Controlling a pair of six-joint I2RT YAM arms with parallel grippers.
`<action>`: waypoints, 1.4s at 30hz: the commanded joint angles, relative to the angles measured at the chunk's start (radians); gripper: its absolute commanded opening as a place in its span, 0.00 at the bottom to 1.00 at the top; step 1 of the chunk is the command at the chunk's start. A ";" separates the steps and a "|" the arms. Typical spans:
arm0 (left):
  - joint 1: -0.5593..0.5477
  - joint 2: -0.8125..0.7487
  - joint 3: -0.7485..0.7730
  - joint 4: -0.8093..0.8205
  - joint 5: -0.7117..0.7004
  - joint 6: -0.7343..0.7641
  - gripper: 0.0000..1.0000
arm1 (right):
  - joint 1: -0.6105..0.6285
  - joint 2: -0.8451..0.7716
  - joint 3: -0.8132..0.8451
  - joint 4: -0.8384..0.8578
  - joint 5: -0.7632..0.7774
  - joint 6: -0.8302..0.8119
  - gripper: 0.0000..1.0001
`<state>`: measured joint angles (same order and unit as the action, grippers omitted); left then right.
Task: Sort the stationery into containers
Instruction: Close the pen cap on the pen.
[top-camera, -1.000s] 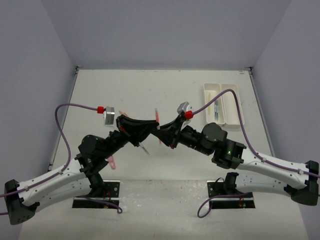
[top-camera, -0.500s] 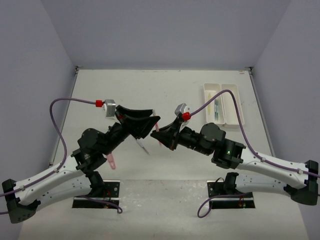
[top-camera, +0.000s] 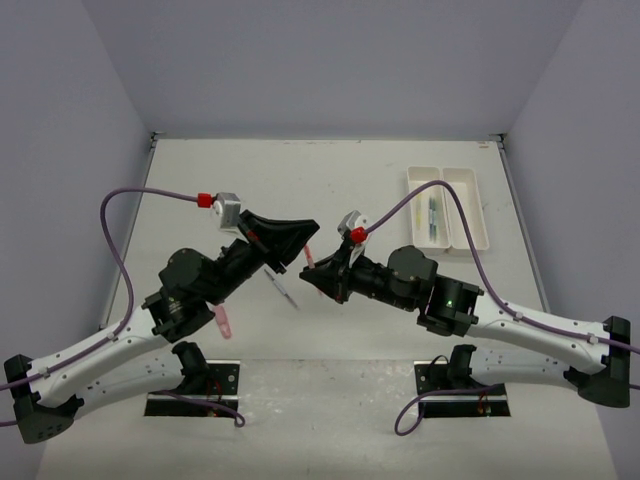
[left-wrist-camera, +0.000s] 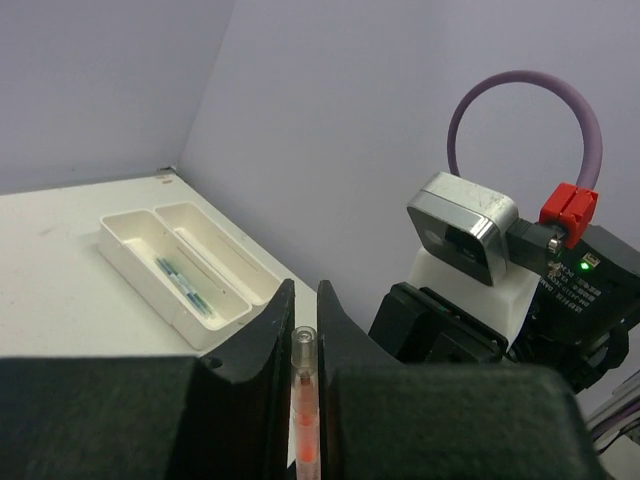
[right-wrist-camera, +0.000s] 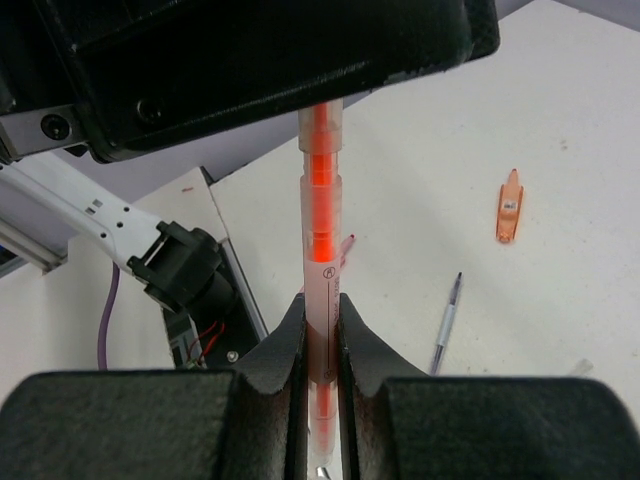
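A translucent pink-orange pen (right-wrist-camera: 320, 200) hangs in the air between my two grippers, above the middle of the table. My left gripper (left-wrist-camera: 305, 300) is shut on one end of the pen (left-wrist-camera: 304, 400). My right gripper (right-wrist-camera: 320, 310) is shut on the other end. In the top view the two grippers meet tip to tip, left gripper (top-camera: 300, 250) and right gripper (top-camera: 314, 274), and only a bit of the pen (top-camera: 309, 256) shows. The two white containers (top-camera: 468, 215) lie side by side at the back right; the left container (left-wrist-camera: 150, 268) holds blue-green pens (top-camera: 433, 213).
On the table below lie a grey pen (top-camera: 284, 290), a pink marker (top-camera: 224, 322) by the left arm, and a small orange piece (right-wrist-camera: 509, 207). A pink pen tip (right-wrist-camera: 346, 244) peeks out behind the held pen. Purple cables arch over both arms.
My left gripper opened for a moment and has closed again on the pen. My right gripper has moved down a little.
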<state>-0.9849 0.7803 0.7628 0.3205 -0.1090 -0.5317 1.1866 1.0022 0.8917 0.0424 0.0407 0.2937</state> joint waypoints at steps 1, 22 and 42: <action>0.000 -0.009 0.003 0.020 0.026 0.024 0.00 | 0.006 -0.017 0.025 0.015 0.045 -0.015 0.00; -0.001 0.043 -0.179 0.139 0.150 -0.039 0.00 | -0.235 0.077 0.379 -0.162 -0.037 0.129 0.00; -0.058 0.031 -0.195 0.029 -0.046 -0.050 0.00 | -0.334 0.299 0.546 -0.142 -0.191 0.091 0.00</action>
<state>-0.9574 0.8125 0.5351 0.7923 -0.2528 -0.6268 0.9615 1.3968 1.5950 -0.6943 -0.3119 0.2969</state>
